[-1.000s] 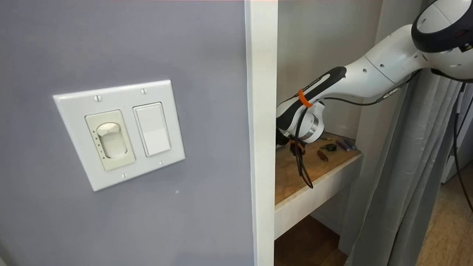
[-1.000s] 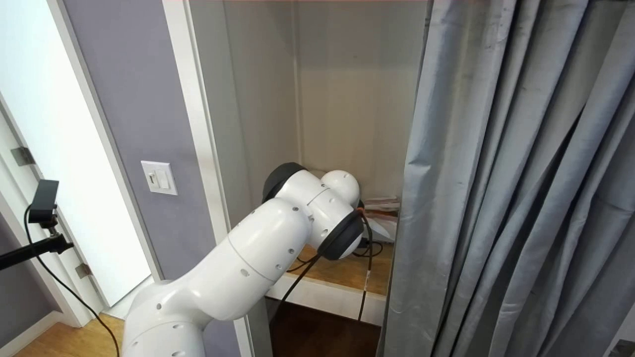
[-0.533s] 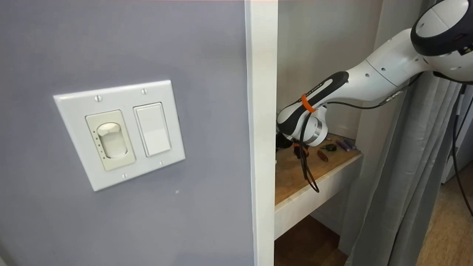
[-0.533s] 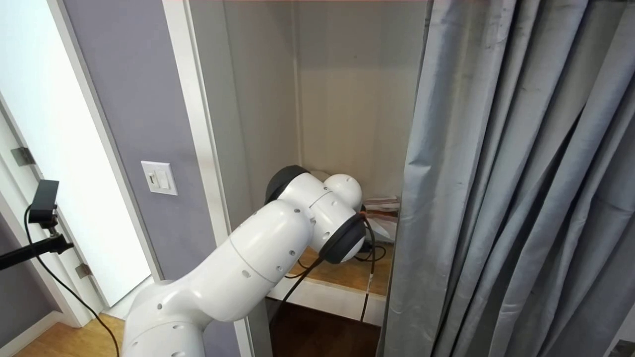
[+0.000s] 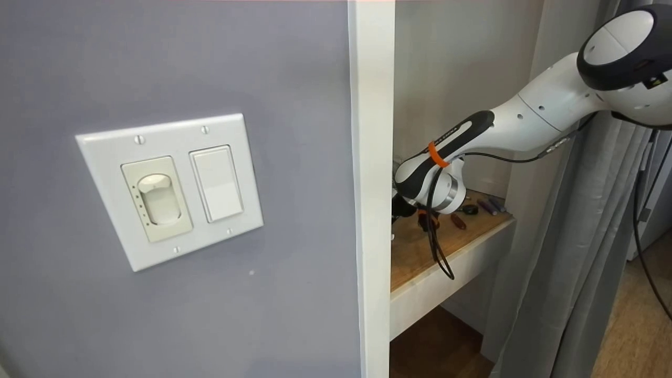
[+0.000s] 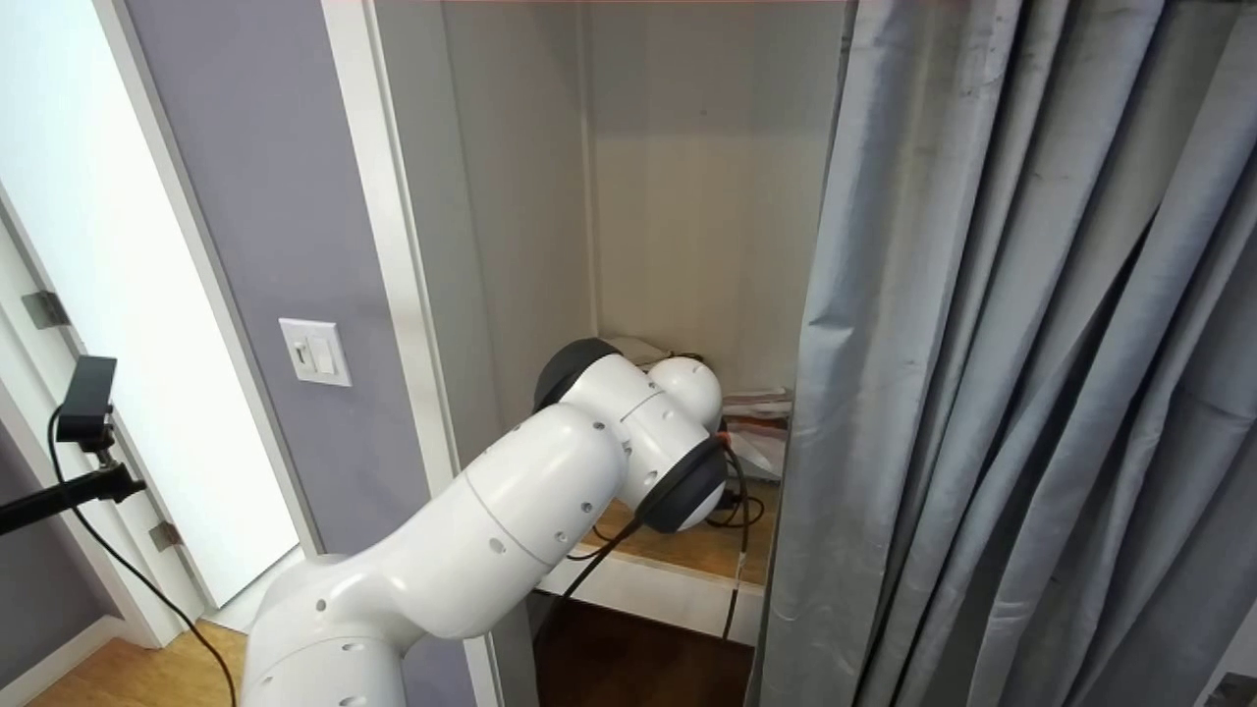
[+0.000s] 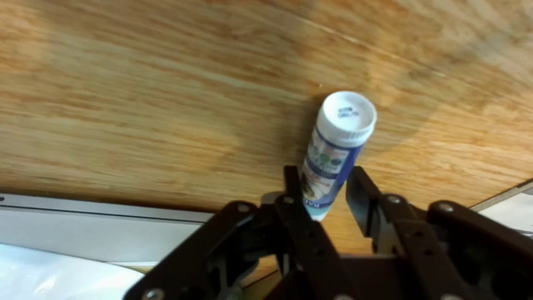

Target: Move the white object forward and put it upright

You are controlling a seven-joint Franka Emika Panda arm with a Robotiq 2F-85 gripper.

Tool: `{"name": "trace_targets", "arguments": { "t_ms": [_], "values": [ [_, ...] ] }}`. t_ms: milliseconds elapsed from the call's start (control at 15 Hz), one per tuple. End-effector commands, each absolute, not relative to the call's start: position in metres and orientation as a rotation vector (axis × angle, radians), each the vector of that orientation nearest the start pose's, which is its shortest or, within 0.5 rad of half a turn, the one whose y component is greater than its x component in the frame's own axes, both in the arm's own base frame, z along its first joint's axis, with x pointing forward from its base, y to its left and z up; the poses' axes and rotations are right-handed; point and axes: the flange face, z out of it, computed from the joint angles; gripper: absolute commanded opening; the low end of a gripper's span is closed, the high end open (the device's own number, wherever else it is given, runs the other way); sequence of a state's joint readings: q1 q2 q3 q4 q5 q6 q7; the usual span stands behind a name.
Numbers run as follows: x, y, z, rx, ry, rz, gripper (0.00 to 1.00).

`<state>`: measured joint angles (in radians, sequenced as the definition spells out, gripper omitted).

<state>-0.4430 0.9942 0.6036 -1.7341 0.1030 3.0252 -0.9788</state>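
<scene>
The white object [image 7: 343, 129] is a small white-capped tube with a printed white and blue label. In the wrist view it appears about upright, its cap towards the camera and its lower end partly hidden by the left finger. My gripper [image 7: 324, 173] is part-way closed, with the fingertips on both sides of the tube's middle, but is not shut on it. Some wood shows between the right pad and the tube's lower part. Whether the tube's base touches the wood cannot be told. The gripper is mostly hidden behind the white post or the arm in both exterior views.
The wooden shelf [image 5: 412, 262] lies behind a white post [image 5: 373, 210]. Several small tools, including a brown one [image 5: 458, 221] and purple cylinders [image 5: 487, 206], lie at its end. A white box edge [image 7: 95, 233] shows in the wrist view. A grey curtain [image 6: 923, 393] hangs beside the opening.
In both exterior views the arm and its wrist have come down and shifted slightly right. The shelf's tools and the curtain have not moved.
</scene>
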Motion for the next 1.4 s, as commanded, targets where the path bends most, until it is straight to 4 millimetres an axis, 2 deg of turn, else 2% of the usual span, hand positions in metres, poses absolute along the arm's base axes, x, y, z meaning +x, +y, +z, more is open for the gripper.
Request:
{"name": "trace_targets", "arguments": {
  "t_ms": [0,267,333,667,867,1067,1333],
  "values": [
    [0.694,0.047,0.13,-2.593,-0.941,-0.814,0.66],
    [0.7,0.054,0.162,-2.603,-1.012,-0.825,0.95],
    [0.702,0.055,0.173,-2.622,-1.035,-0.801,0.99],
    [0.719,0.072,0.228,-2.763,-1.206,-0.605,1.0],
    [0.728,0.099,0.253,-2.838,-1.333,-0.417,1.0],
    [0.727,0.13,0.256,-2.947,-1.394,-0.228,1.0],
    [0.718,0.161,0.239,-3.11,-1.426,0.024,1.0]
  ]
}}
